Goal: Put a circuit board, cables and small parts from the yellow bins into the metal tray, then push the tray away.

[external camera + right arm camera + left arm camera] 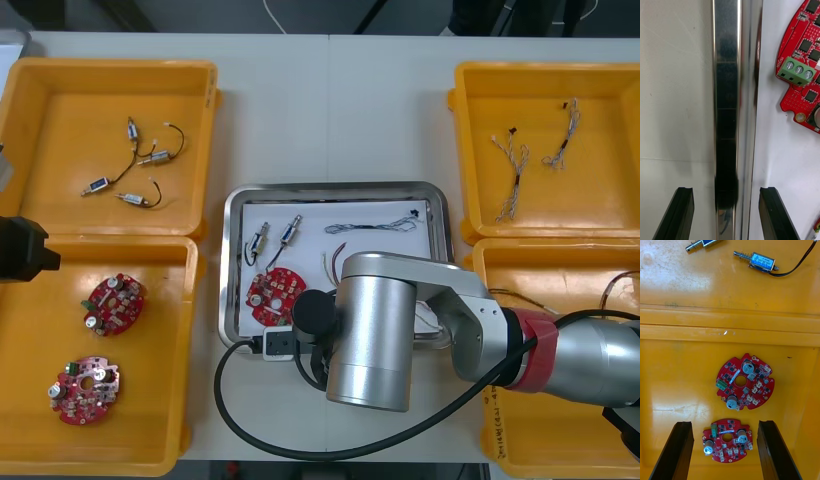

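**A:** How does the metal tray (pixel 335 188) look?

**B:** Shiny steel rim, white inside. Its near rim runs straight between the fingers of the right gripper (pixel 726 190). They stand wide apart and hold nothing, one finger over the table (pixel 673 93) and the other over the white floor.

**A:** And what's in it?

**B:** Biggest first: a round red circuit board (pixel 805 71) just ahead of that inner finger (green terminal block, little black chips). Farther beyond the gripper a thin cable (pixel 375 225) lies along the far side, with a red and yellow cable (pixel 328 262) nearer. Then come two small metal parts (pixel 260 242), side by side.

**A:** The bins?

**B:** The left gripper (pixel 724 423) hangs over a yellow bin (pixel 673 363), fingers spread, empty. Two more boards (pixel 745 381) lie below it, one between the fingers and one just ahead. Past that bin's wall, the next bin (pixel 677 273) holds parts with black leads (pixel 762 263). Off to the right gripper's side, the far right bin (pixel 545 68) holds pale twisted cables (pixel 512 165). The near right bin (pixel 560 445) lies partly under the arm.
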Robot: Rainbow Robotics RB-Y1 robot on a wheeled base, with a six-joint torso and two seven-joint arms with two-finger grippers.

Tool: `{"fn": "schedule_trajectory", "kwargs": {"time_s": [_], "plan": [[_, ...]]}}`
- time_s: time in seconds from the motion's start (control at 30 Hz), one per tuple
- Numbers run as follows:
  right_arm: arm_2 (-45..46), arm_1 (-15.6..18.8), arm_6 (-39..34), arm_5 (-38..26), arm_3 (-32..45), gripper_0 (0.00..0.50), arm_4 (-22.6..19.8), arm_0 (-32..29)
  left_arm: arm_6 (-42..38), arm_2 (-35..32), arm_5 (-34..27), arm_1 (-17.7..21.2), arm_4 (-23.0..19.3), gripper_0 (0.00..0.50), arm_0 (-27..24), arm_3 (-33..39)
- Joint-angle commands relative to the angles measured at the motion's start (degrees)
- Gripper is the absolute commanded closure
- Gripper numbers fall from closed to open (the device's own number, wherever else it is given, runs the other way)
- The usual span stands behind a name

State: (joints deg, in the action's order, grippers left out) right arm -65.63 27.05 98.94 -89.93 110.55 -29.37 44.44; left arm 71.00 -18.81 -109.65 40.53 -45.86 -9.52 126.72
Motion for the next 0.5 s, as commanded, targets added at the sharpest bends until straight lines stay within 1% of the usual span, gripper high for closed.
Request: {"fn": "schedule_trajectory", "kwargs": {"time_s": [0.03, 0.13, 0.17, 0.2, 0.23, 0.27, 0.3, 0.33, 0.37, 0.5], "plan": [[-0.72, -1.38, -0.5, 0.19, 0.55, 0.0, 0.63, 1.08, 3.97, -1.85, -0.35, 2.27, -0.46, 0.0, 1.44, 1.77], [-0.72, -1.38, -0.5, -0.07, 0.55, 0.0, 1.42, 1.08, 3.97, -1.85, -0.35, 2.27, -0.46, 0.0, 1.44, 1.77], [-0.72, -1.38, -0.5, -0.07, 0.55, 0.033, 1.51, 1.08, 3.97, -1.85, -0.35, 2.27, -0.46, 0.0, 1.44, 1.77], [-0.72, -1.38, -0.5, -0.16, 0.55, 0.155, 1.77, 1.17, 3.97, -1.85, -0.35, 2.27, -0.46, 0.0, 1.44, 1.77], [-0.72, -1.38, -0.5, -0.16, 0.55, 0.295, 2.12, 1.17, 3.97, -1.85, -0.35, 2.27, -0.46, 0.0, 1.44, 1.77], [-0.72, -1.38, -0.5, -0.25, 0.55, 0.346, 2.38, 1.08, 3.97, -1.85, -0.35, 2.27, -0.46, 0.0, 1.44, 1.77], [-0.72, -1.38, -0.42, -0.33, 0.55, 0.432, 2.74, 1.08, 3.97, -1.85, -0.35, 2.27, -0.46, 0.0, 1.44, 1.77], [-0.72, -1.38, -0.33, -0.33, 0.55, 0.481, 2.82, 1.08, 3.97, -1.85, -0.35, 2.27, -0.46, 0.0, 1.44, 1.77], [-0.72, -1.38, -0.24, -0.33, 0.55, 0.5, 2.91, 1.17, 3.97, -1.85, -0.35, 2.27, -0.46, 0.0, 1.44, 1.77], [-0.72, -1.38, -0.15, -0.51, 0.64, 0.5, 3.53, 1.17, 3.97, -1.85, -0.35, 2.27, -0.46, 0.0, 1.44, 1.77]]}}
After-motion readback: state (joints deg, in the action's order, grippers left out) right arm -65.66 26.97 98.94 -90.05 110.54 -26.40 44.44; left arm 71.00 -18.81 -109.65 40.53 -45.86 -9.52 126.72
